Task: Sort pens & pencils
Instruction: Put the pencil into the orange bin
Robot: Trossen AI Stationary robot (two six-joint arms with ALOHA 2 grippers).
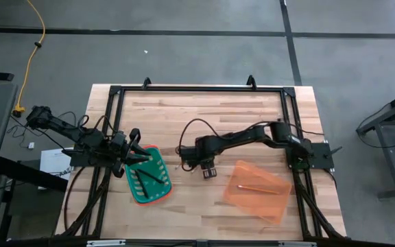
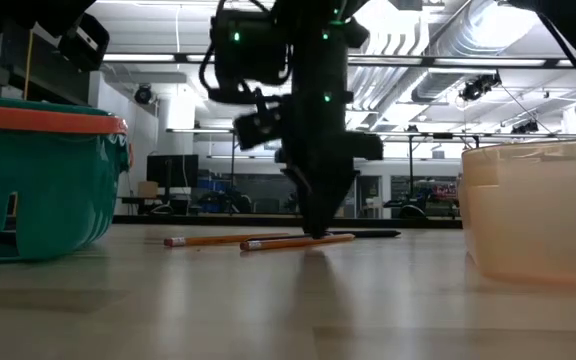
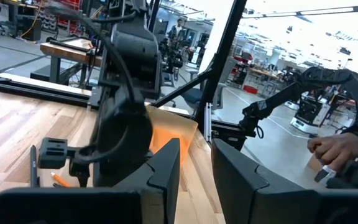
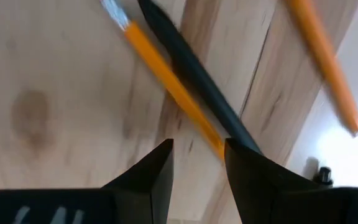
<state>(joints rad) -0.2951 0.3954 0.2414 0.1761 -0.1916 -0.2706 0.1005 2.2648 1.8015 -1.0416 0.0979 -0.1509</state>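
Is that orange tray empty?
No. The orange tray holds one pencil, seen from above.

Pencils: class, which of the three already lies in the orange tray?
The lone pencil inside the orange tray; the other two pencils lie on the table beneath the right hand.
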